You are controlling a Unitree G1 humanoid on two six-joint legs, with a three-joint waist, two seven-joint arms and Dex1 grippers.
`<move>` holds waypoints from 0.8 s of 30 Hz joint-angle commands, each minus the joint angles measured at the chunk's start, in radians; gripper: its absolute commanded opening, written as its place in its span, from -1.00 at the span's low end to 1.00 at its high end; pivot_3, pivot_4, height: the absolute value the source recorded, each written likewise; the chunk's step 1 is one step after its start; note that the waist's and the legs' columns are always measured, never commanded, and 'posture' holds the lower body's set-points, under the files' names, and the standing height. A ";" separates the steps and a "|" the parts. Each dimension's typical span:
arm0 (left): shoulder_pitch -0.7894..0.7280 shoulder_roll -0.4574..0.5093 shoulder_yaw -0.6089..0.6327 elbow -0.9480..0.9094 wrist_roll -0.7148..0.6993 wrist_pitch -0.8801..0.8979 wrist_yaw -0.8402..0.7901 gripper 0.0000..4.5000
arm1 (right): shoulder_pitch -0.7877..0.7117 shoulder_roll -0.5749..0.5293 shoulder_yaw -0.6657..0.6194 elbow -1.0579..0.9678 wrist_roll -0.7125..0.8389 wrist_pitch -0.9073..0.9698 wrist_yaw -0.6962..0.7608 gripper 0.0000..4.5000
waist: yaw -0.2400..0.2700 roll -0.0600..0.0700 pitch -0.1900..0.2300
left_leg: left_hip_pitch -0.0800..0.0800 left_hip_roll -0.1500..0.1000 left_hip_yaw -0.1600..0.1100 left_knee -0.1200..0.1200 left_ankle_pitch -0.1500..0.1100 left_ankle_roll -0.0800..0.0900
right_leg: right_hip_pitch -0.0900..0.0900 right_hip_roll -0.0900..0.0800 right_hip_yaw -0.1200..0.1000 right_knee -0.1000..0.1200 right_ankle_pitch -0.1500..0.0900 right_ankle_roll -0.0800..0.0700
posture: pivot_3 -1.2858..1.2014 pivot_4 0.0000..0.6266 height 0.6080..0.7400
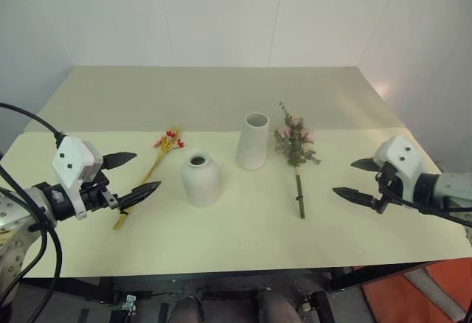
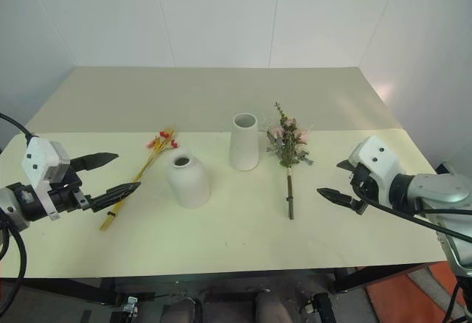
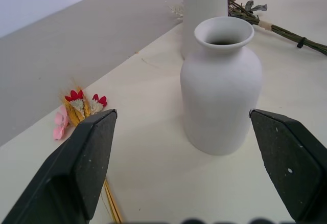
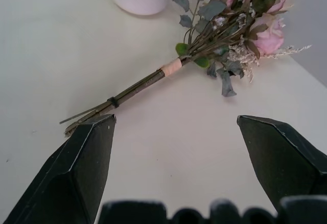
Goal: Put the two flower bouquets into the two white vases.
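Right wrist view: right gripper (image 4: 173, 132) jaws apart above bushy pink-rose bouquet (image 4: 204, 45); stems lie flat, so closing probably slips.

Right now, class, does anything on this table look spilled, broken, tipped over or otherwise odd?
Nothing stands out. Both vases, the taller cylinder and the rounded bottle, stand upright and look intact. The slim bouquet and the rose bouquet lie flat on the table, tidy, not yet in vases.
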 commanded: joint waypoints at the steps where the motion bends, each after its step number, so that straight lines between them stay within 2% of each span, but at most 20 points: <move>1: -0.013 0.002 0.030 -0.022 -0.009 -0.011 0.015 1.00 | 0.003 -0.003 -0.043 -0.024 0.003 -0.003 -0.009 0.98 | 0.000 0.000 0.000 | 0.000 0.000 0.000 0.000 0.000 0.000 | 0.000 0.000 0.000 0.000 0.000 0.000 | 0.03 -0.52 1.00; 8: -0.026 0.013 0.025 -0.012 -0.017 -0.012 0.014 1.00 | 0.009 -0.002 -0.050 -0.022 0.004 0.012 -0.036 0.98 | 0.000 0.000 0.000 | 0.000 0.000 0.000 0.000 0.000 0.000 | 0.000 0.000 0.000 0.000 0.000 0.000 | 0.03 -0.52 1.00; 10: -0.040 0.013 0.015 -0.016 -0.022 -0.010 0.020 1.00 | -0.013 0.013 -0.052 -0.026 0.023 0.067 -0.068 0.98 | 0.001 0.000 0.000 | 0.000 0.000 0.000 0.000 0.000 0.000 | 0.000 0.000 0.000 0.000 0.000 0.000 | 0.03 -0.52 1.00; 17: -0.104 -0.013 -0.036 0.009 -0.044 -0.033 0.001 1.00 | -0.237 0.130 0.034 -0.034 0.146 0.498 -0.215 0.98 | -0.005 0.000 0.000 | 0.003 0.000 0.000 0.000 0.000 0.000 | 0.001 0.001 0.000 0.001 0.000 0.000 | 0.03 -0.52 1.00; 22: -0.147 -0.007 -0.077 0.032 -0.053 -0.050 -0.054 1.00 | -0.477 0.257 0.098 0.080 0.145 0.864 -0.334 0.98 | -0.006 0.000 0.000 | 0.000 0.000 0.000 0.000 0.000 0.000 | -0.001 0.001 0.000 0.002 0.003 0.004 | 0.03 -0.52 1.00; 24: -0.179 0.003 -0.089 0.058 -0.058 -0.056 -0.082 1.00 | -0.556 0.293 0.137 0.139 0.136 0.939 -0.353 0.98 | -0.005 0.000 0.000 | 0.000 0.000 0.000 0.000 0.000 0.000 | -0.001 0.001 0.000 0.002 0.003 0.005 | 0.03 -0.52 1.00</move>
